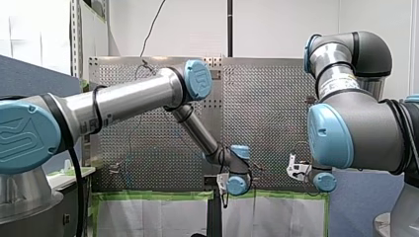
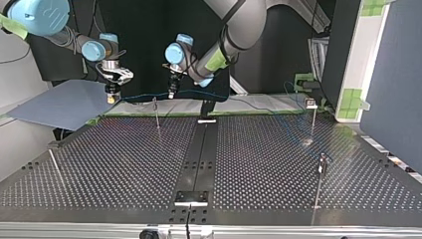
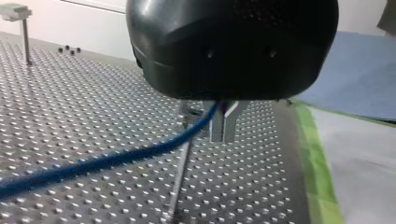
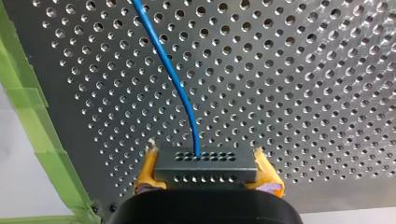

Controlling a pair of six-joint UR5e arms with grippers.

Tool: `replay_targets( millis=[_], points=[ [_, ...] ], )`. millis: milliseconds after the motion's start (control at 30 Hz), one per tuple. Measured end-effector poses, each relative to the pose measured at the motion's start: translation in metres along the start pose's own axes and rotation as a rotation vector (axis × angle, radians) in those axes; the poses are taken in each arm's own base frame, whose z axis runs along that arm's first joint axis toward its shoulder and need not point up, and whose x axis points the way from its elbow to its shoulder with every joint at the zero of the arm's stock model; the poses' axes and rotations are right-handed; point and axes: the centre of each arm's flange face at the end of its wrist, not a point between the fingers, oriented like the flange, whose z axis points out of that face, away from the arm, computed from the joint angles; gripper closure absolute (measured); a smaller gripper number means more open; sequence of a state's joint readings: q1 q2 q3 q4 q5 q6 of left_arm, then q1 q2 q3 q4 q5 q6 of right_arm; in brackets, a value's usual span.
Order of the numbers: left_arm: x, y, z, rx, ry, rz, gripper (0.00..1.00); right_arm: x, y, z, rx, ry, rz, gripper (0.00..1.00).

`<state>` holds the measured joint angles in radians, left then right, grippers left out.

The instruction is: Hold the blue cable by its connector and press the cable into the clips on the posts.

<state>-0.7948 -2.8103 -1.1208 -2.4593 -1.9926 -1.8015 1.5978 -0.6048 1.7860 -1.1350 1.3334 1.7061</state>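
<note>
The blue cable (image 4: 172, 74) runs out of a dark connector block (image 4: 205, 164), and my right gripper (image 4: 206, 179) is shut on that block with its yellow pads (image 4: 148, 172). In the top view my right gripper (image 2: 112, 95) hangs over the table's far edge, and the cable (image 2: 144, 96) stretches from it to my left gripper (image 2: 171, 92). The left wrist view has my left gripper (image 3: 223, 127) shut on the cable (image 3: 116, 158), a little above the perforated table (image 3: 93, 107). A thin post (image 2: 157, 113) stands between the two grippers, just under the cable.
More clip posts stand at the top view's right (image 2: 313, 115), nearer right (image 2: 321, 174) and left front (image 2: 55, 167). Green tape (image 3: 317, 168) lines the table's far edge beside a blue sheet (image 2: 59, 102). A dark centre strip (image 2: 199, 154) splits the table.
</note>
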Motion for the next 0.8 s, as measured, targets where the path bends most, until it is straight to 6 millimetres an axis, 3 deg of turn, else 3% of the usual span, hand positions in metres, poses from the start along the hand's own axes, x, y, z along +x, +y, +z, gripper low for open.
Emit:
replay_targets(
  millis=[167, 800],
  points=[
    [0.009, 0.004, 0.008, 0.005, 0.014, 0.005, 1.00, 0.002, 0.001, 0.004, 0.001, 0.003, -0.001, 1.00],
    [-0.004, 0.016, 0.029, 0.004, -0.002, 0.000, 1.00, 0.008, 0.001, 0.016, 0.018, 0.021, -0.006, 1.00]
  ],
)
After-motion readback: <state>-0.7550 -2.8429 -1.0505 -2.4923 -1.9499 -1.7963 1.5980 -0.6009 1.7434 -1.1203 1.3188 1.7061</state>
